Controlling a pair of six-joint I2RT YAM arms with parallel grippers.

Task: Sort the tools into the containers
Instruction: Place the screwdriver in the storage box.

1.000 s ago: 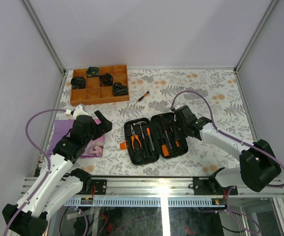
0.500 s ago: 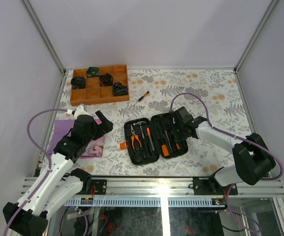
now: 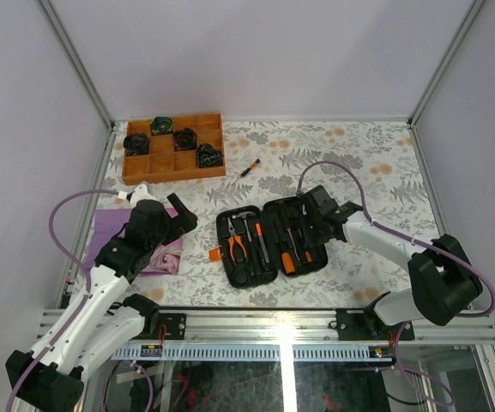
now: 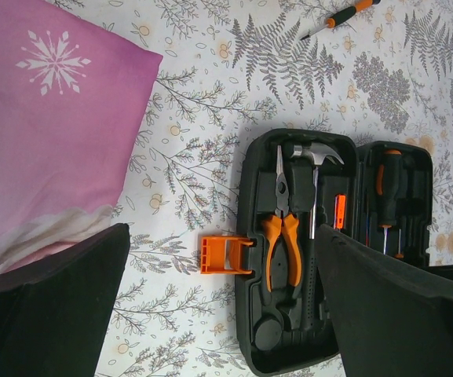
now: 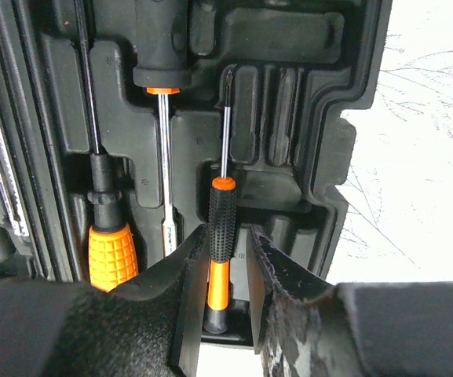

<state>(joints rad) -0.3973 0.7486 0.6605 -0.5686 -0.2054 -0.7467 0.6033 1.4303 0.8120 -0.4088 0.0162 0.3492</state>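
Right hand (image 5: 226,234): barely parted, straddling small screwdriver (image 5: 222,208) seated in slot, right half of open case (image 5: 320,157). Left hand (image 3: 183,213): fully released, empty, hovering left of case above worktop (image 3: 359,163). Pliers (image 4: 279,192), hammer (image 4: 316,151) in left half.

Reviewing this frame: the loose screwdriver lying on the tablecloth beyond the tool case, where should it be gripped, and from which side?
Grip the screwdriver on its thicker black-and-orange handle, not the thin shaft. It lies flat and diagonal on the tablecloth, well apart from the case, so probably best to come straight down from above, closing across the handle's width.
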